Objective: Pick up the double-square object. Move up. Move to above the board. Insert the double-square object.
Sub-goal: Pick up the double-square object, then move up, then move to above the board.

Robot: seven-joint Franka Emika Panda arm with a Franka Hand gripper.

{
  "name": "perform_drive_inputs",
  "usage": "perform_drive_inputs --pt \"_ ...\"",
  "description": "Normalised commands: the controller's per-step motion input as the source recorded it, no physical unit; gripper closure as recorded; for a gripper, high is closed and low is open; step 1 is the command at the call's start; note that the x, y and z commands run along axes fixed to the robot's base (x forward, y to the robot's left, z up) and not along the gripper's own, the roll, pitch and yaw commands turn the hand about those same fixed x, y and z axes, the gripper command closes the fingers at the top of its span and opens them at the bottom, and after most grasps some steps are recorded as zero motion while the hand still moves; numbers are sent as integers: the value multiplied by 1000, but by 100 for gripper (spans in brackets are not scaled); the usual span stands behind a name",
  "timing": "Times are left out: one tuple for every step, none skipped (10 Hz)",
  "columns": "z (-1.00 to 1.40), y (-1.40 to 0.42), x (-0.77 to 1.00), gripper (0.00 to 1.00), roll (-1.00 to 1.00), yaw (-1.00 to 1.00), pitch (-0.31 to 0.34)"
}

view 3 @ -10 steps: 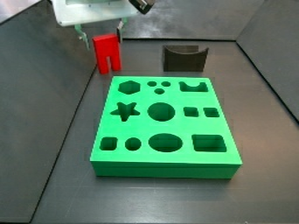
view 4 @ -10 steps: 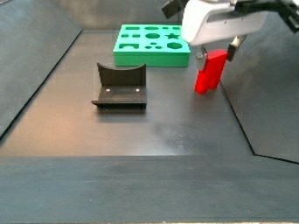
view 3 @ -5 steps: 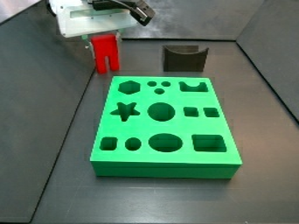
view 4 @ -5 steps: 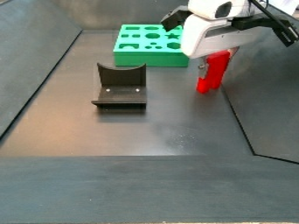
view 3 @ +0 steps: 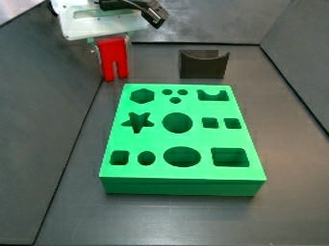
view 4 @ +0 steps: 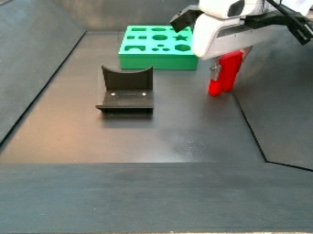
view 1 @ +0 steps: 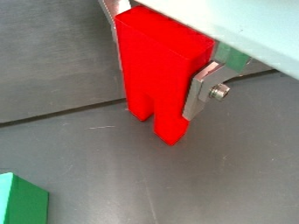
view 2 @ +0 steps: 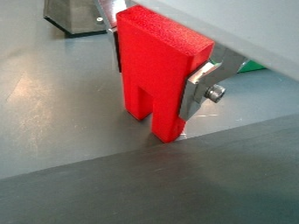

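The double-square object (view 3: 113,60) is a bright red block, upright with its two legs pointing down, at the far left of the dark floor beside the board (view 3: 157,137). My gripper (view 3: 110,43) is down over it. In both wrist views the silver fingers (view 1: 201,87) (view 2: 198,87) lie flat against the two sides of the red block (view 1: 158,61) (view 2: 158,61), so the gripper (view 1: 158,74) (view 2: 156,74) is shut on it. Its legs are at or just above the floor (view 4: 221,75). The green board also shows in a side view (view 4: 159,58).
The dark fixture (view 3: 202,63) (view 4: 124,91) stands on the floor beyond the board; its edge shows in a wrist view (view 2: 76,13). A corner of the board shows in a wrist view (view 1: 17,201). Sloped dark walls ring the floor.
The gripper has closed on the red block and its fingers now sit on both sides of the block. The block has stayed about where it was.
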Motion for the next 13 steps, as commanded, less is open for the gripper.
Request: perform_drive_inputs --pt "0 0 0 100 0 0 0" --pt "0 0 0 100 0 0 0" --pt "0 0 0 100 0 0 0" --pt "833 0 0 100 0 0 0" --pt "823 -21 3 100 -3 0 5" --pt "769 -30 5 100 -15 1 20" --pt "685 -31 9 100 -33 9 26" --pt "539 -25 -5 100 -61 17 32" --pt "423 -26 -11 100 -84 23 28" --pt "306 -29 -15 100 -106 26 26" --pt "1000 97 125 100 295 -411 14" --pt "1000 101 126 100 277 -395 23" --pt "1000 98 119 100 244 -302 58"
